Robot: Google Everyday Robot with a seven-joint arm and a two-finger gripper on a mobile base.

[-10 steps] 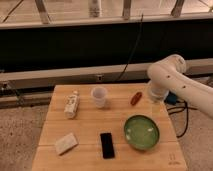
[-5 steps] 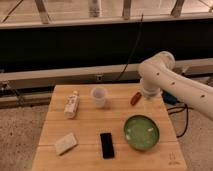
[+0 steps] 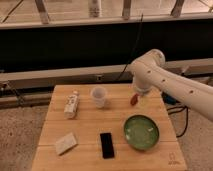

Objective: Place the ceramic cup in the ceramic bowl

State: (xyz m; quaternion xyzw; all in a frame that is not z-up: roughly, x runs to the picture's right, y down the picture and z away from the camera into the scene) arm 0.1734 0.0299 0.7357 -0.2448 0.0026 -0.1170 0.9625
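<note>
The white ceramic cup stands upright at the back middle of the wooden table. The green ceramic bowl sits at the front right, with nothing in it. My white arm reaches in from the right. Its gripper hangs over the back right of the table, right of the cup and behind the bowl, high above the table, near a small red object. The gripper is apart from the cup.
A white bottle with a label lies at the back left. A pale sponge-like block lies at the front left, and a black phone-like slab at the front middle. A dark rail and wall run behind the table.
My arm has swung left, carrying the gripper from the table's right edge toward the red object, nearer the cup. The objects on the table have not moved.
</note>
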